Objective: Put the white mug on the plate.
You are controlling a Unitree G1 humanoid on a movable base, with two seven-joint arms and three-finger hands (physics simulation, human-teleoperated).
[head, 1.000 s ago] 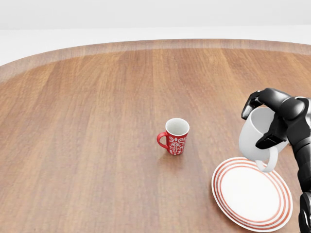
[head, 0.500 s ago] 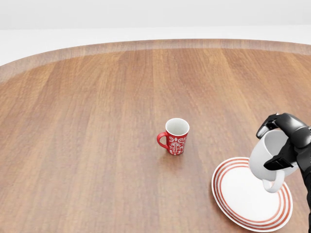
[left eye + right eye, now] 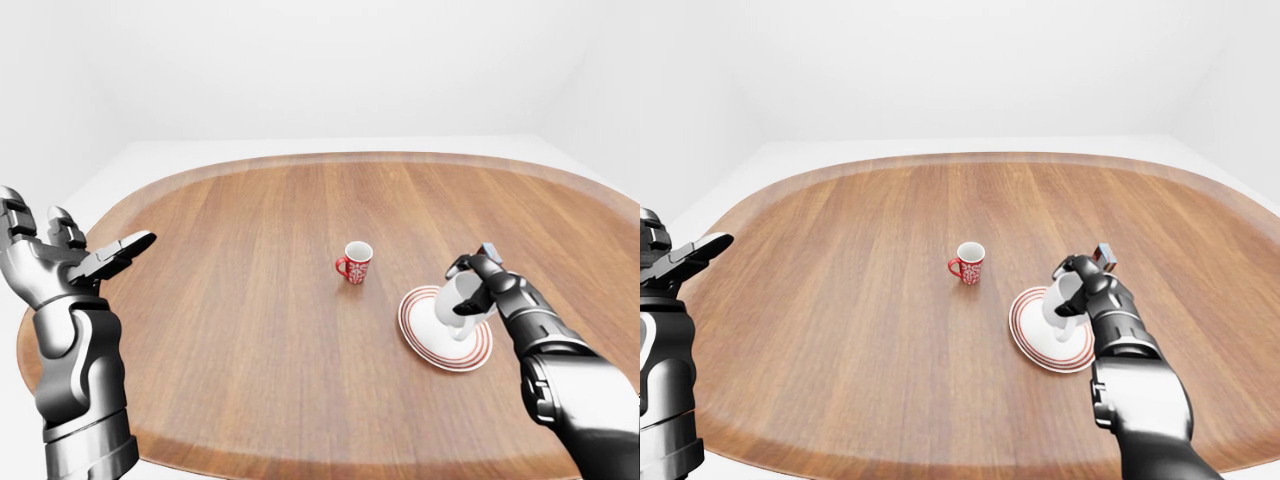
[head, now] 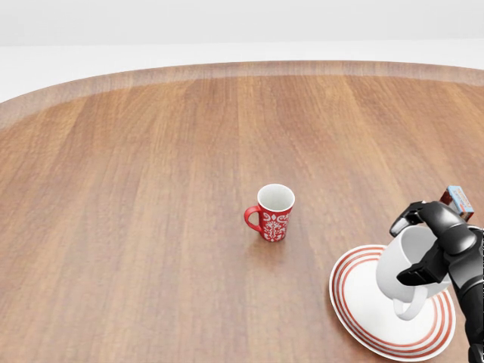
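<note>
My left hand (image 3: pixel 62 262) is raised beside the left edge of the oval wooden counter (image 3: pixel 250 330), its black fingers (image 3: pixel 118 251) spread wide and holding nothing, clear of the counter surface.

Near the middle of the counter stands a small red mug with a white pattern and a white inside (image 4: pixel 271 213). It is upright, its handle pointing toward the left edge, and it is well apart from everything else.

Toward the right edge lies the round white plate with red rings along its rim (image 4: pixel 363 321), flat on the wood. Over it is the plain white ceramic mug (image 4: pixel 404 274), tilted, with its mouth turned up toward the far right and its handle hanging down just above the plate's white centre. I cannot tell whether the handle touches the plate.

My right hand (image 4: pixel 439 242) has its black fingers (image 4: pixel 420 272) closed round that white mug, one curled over the rim at the top and another pressed against its side. A small red and blue box (image 4: pixel 457 203) shows just above this hand, nearer the right edge.
</note>
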